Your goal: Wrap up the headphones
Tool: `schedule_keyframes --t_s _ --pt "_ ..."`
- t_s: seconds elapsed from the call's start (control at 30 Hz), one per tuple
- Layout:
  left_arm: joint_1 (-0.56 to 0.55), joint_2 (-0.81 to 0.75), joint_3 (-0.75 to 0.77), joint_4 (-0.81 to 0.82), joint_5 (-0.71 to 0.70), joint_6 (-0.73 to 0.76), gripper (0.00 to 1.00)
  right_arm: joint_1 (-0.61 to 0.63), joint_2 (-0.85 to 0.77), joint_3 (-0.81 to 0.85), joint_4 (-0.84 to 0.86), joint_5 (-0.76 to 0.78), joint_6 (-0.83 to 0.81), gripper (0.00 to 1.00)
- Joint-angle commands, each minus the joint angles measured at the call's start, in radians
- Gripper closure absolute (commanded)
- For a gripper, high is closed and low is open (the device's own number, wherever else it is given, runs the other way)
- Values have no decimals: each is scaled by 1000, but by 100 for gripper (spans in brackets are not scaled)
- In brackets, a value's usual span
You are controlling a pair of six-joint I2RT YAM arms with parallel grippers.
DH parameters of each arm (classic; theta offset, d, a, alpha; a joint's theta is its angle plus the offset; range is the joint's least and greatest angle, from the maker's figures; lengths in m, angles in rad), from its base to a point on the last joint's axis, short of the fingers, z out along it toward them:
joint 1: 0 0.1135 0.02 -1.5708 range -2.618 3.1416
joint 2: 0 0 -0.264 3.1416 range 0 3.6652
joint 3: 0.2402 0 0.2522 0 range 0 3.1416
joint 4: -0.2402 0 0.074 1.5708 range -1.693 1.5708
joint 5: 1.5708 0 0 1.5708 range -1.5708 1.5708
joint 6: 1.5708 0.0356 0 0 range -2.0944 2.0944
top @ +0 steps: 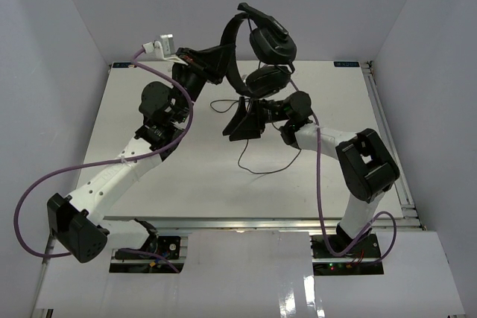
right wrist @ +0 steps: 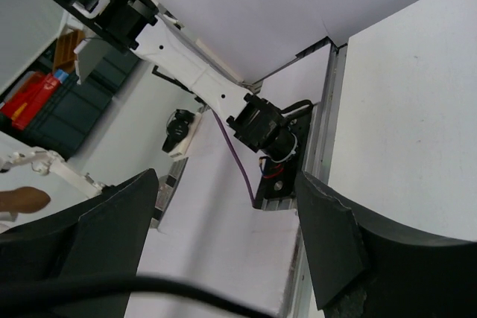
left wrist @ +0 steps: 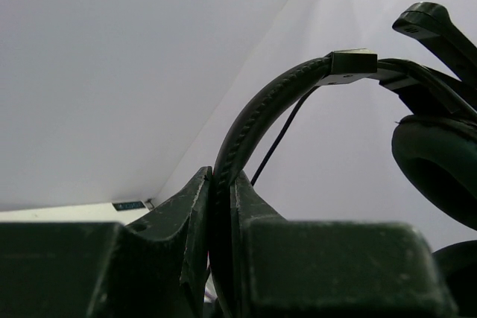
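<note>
The black headphones [top: 262,42] hang in the air above the back of the table, earcups to the right. My left gripper [top: 223,59] is shut on the arched headband [left wrist: 253,121], which runs up between its jaws in the left wrist view; one earcup [left wrist: 440,165] shows at right. The thin black cable [top: 257,161] drops from the headset and loops on the white table. My right gripper [top: 242,126] is open just below the earcups, pointing left. In the right wrist view the cable [right wrist: 149,288] crosses in front of the wide-apart jaws, not gripped.
The white table [top: 186,184] has a metal rail along its right edge [top: 387,139]. Purple arm cables [top: 45,184] trail beside both arms. White walls close in the left, right and back. The left arm's base [right wrist: 272,135] shows in the right wrist view.
</note>
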Motion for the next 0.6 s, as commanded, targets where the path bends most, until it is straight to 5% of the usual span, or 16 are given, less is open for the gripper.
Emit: schedule_keyframes --t_s 0.0,0.33,0.57 --pt "-5 5 86 44 -110 30 100 39 16 6 548 70 69 20" --pt "28 72 240 27 -491 206 100 143 -87 -213 536 63 -54 21" --pt "116 108 309 -12 -540 273 100 147 -193 -284 325 41 -243 31"
